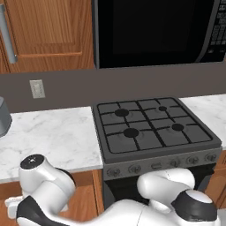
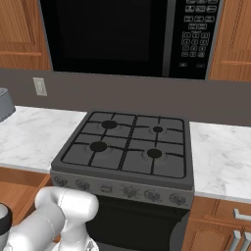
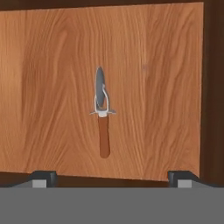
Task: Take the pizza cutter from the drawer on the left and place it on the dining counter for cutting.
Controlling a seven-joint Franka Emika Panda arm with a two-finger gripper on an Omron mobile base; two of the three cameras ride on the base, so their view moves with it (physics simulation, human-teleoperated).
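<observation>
You have the drawer (image 3: 52, 87) open, and the pizza cutter (image 3: 103, 114) lies flat on its wooden bottom, not yet grasped. The jaws stand wide apart above it, holding nothing. In the hand view its long axis runs up-down: blade up, reddish handle toward the fingertips (image 3: 43, 178). Grasping, lifting and placing remain.

One cutter (image 3: 103, 114) is lying in one drawer (image 3: 52, 87), its blade pointing to 12 o'clock and its handle to 6. One stove (image 2: 126, 147) is showing four burners, with five knobs sitting along its front edge. One microwave (image 2: 125, 37) is hanging at 12 o'clock above it. One outlet (image 1: 37, 88) is sitting on the wall at 10 o'clock. Two finger tips (image 3: 43, 178) are showing at 6 o'clock.
</observation>
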